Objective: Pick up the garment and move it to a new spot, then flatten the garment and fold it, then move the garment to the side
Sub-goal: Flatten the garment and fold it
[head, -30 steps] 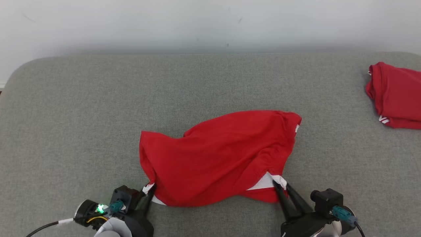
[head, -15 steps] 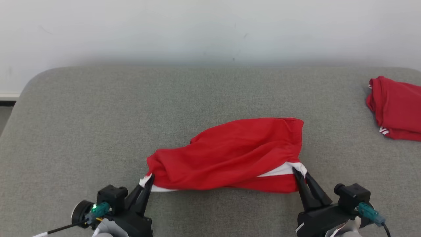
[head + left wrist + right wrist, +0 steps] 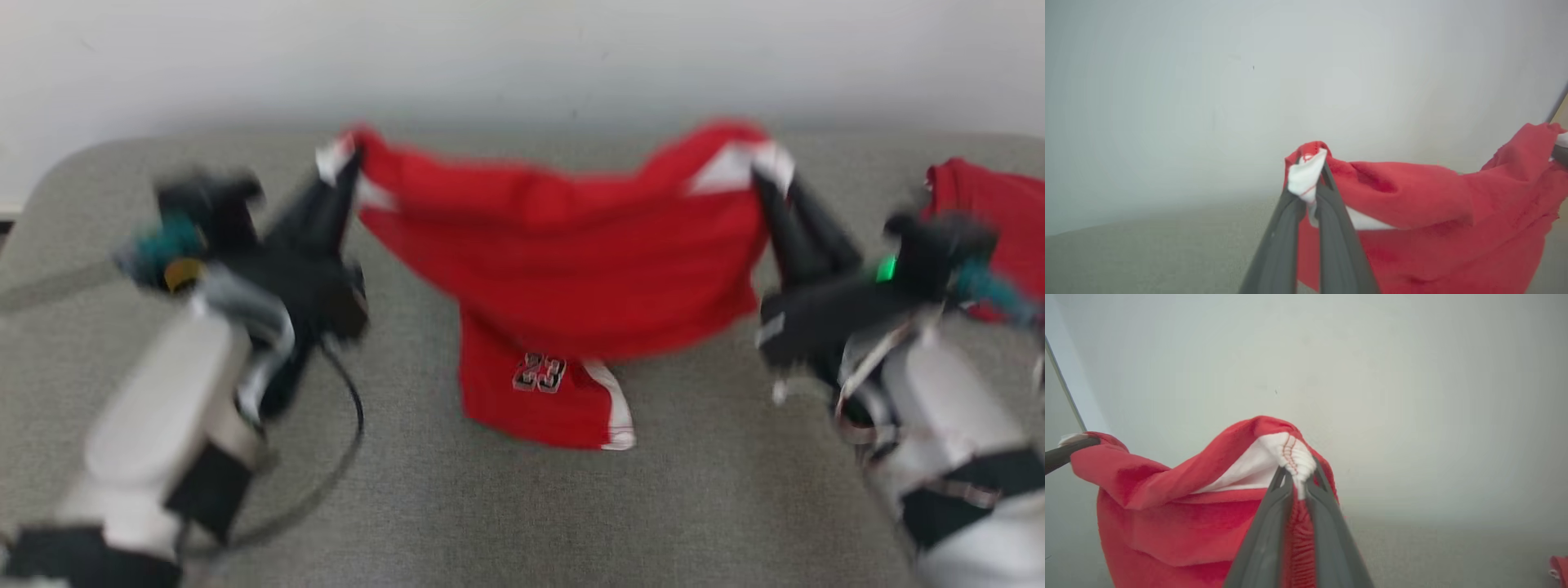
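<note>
grey cushion (image 3: 522, 506), arms (image 3: 155, 408) raised apart, garment (image 3: 571, 269) pinched

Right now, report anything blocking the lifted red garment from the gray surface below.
Nothing visible does. The left end effector and right end effector hold the garment over the surface; a second red garment lies far right.

A white-trimmed corner of the soft red fabric garment (image 3: 1412, 196) is pinched between the two long dark grey fingers of the left gripper (image 3: 1310, 183), which are pressed tight on it. The corner is held up above the grey woven upholstered surface (image 3: 1147, 253), and the cloth is hung sagging toward the right edge, where another corner is gripped by the dark tip of the right gripper (image 3: 1560, 154). A plain pale wall (image 3: 1208, 81) is seen behind
</note>
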Motion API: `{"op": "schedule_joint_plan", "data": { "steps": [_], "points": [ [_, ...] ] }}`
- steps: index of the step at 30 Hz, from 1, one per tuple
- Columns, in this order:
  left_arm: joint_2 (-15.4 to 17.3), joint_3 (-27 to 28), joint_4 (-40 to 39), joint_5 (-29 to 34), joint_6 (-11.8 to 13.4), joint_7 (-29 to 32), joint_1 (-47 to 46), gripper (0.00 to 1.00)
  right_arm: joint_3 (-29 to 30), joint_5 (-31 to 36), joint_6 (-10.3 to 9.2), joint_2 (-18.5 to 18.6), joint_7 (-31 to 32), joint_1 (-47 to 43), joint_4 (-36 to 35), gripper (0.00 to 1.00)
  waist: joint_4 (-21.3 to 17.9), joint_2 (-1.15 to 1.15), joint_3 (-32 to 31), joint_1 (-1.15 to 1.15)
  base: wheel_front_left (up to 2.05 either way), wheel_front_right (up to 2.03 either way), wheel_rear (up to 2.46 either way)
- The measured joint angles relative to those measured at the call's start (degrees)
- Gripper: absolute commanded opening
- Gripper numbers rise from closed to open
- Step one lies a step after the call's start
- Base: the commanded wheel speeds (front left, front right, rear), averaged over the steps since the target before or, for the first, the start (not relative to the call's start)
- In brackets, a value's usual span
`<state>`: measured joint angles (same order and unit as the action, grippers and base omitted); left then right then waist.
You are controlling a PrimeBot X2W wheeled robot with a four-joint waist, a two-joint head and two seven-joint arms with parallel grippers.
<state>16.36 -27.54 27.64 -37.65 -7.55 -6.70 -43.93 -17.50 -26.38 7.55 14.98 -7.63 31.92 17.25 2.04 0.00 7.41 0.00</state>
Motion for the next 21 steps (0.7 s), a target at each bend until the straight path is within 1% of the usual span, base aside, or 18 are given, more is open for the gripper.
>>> {"op": "schedule_joint_plan", "data": {
  "steps": [4,7,9,13,16,21],
  "points": [
    [0.3,2.1,2.9,-3.9,0.0,4.8,-13.8,0.00,-0.2,-3.1,0.00,1.3,2.9,12.8,2.0,0.00,-0.6,0.00,3.9,0.01,0.00,0.00,0.00],
    [0.2,3.4,6.0,-4.2,0.1,7.4,-24.4,0.00,0.6,-7.4,0.00,1.0,5.7,22.9,4.7,0.00,-1.1,0.01,7.3,0.02,0.00,0.00,0.00],
    [-0.4,4.1,8.5,-4.2,0.5,8.7,-31.1,0.00,0.6,-8.7,0.00,1.2,7.5,29.8,6.6,0.00,-1.5,0.01,9.7,0.02,0.00,0.00,0.00],
    [-1.7,6.4,14.0,-4.7,2.5,8.8,-43.9,0.00,0.5,-10.1,0.00,1.0,9.7,42.6,11.5,0.00,-2.1,0.01,14.6,0.02,0.00,0.00,0.00],
    [-2.7,7.7,17.5,-4.6,3.4,7.6,-52.1,0.00,0.0,-10.3,0.00,0.7,10.2,52.1,15.4,0.00,-2.6,0.01,18.1,0.03,0.00,0.00,0.00],
    [-4.1,7.7,22.8,-3.8,3.5,5.5,-61.2,0.00,-2.1,-8.9,0.00,0.3,9.2,63.2,22.1,0.00,-3.1,0.01,23.3,0.02,0.00,0.00,0.00]
  ]
}}
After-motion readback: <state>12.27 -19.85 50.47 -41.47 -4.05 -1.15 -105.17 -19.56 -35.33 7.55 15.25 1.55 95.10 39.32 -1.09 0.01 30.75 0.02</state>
